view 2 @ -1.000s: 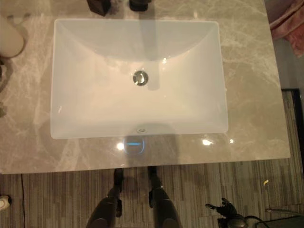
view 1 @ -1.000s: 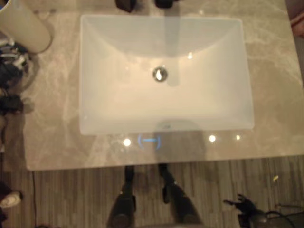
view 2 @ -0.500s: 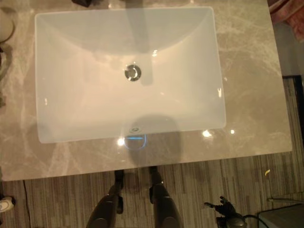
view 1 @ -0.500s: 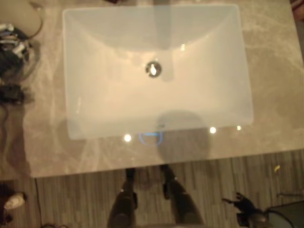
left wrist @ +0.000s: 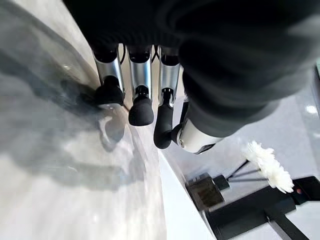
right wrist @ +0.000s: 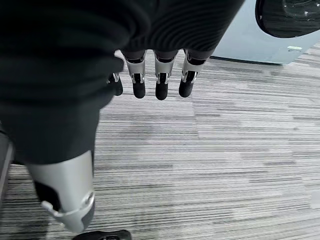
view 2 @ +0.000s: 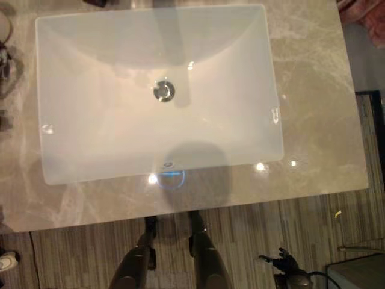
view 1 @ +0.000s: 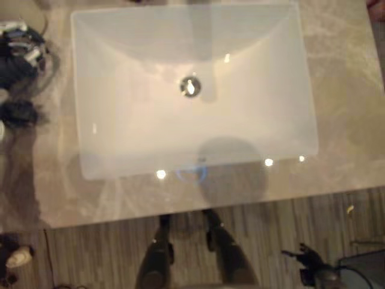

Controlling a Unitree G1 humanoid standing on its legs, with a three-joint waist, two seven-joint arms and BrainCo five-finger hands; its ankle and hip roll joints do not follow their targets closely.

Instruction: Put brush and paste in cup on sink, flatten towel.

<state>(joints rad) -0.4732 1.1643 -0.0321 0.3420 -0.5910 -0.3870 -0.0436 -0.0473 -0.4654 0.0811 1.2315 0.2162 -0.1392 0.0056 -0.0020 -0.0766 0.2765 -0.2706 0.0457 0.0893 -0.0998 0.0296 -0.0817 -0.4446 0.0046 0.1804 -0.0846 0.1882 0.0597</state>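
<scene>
Nearest, at the lower right of the left eye view, the right hand (view 1: pixel 310 260) hangs over the floor (right wrist: pixel 225 165), well apart from the table (view 1: pixel 343 120). Its own wrist view shows the fingers (right wrist: pixel 161 82) straight and pointing down, with nothing between them. The left hand (left wrist: pixel 141 85) is nearly closed and empty. Its fingers are curled and the dark tips are just beside the marble top.

Further away, the sink (view 1: pixel 307 90) takes up the middle of the table and has only the drain (view 1: pixel 190 86) in it. At the upper right corner of the right eye view lies a piece of pink towel (view 2: pixel 361 15), bunched up and cut by the frame. At the upper left corner of the left eye view there is a pale curved edge which may be the cup (view 1: pixel 24 13). Under it is a dark cluster that I cannot read. I cannot find the brush or the paste.

I judge that the task is hardly started. To do this step well, the robot should first get the far corners into view and then lift the right hand up to table height on the towel side. The left hand is already near the cup side and can work there.

The right eye view shows the towel more fully, and the left eye view shows the upper left corner. The left wrist view alone shows a white flower in a dark vase on the table, by the faucet.
</scene>
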